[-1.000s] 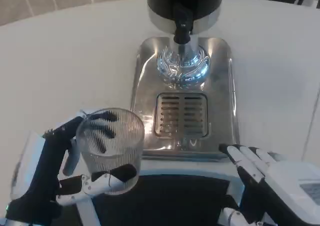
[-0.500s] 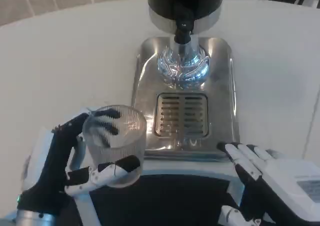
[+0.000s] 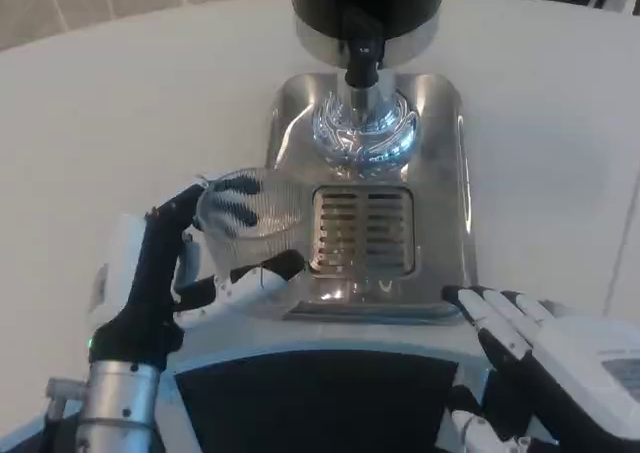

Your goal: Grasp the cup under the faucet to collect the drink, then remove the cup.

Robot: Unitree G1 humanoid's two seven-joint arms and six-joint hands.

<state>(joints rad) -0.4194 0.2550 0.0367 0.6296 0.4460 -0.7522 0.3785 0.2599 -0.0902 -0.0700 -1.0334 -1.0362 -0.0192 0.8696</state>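
Observation:
A clear ribbed cup [image 3: 252,223] is gripped by my left hand [image 3: 175,268], with the thumb in front and the fingers wrapped behind it. The cup is held over the left edge of the steel drip tray [image 3: 440,173], left of the slotted grate [image 3: 364,229]. The black faucet [image 3: 362,61] hangs from the dark dispenser [image 3: 365,3] farther back, above the shiny base. I cannot tell whether the cup holds any liquid. My right hand [image 3: 545,358] is at the lower right, fingers stretched out and empty, beside the tray's front right corner.
The white table [image 3: 120,103] spreads left and right of the tray. A dark panel [image 3: 310,398] lies at the near edge between my arms.
My left hand has carried the cup away from me and to the right, from above the table near the front edge to above the tray's left side. The right hand has stayed about where it was.

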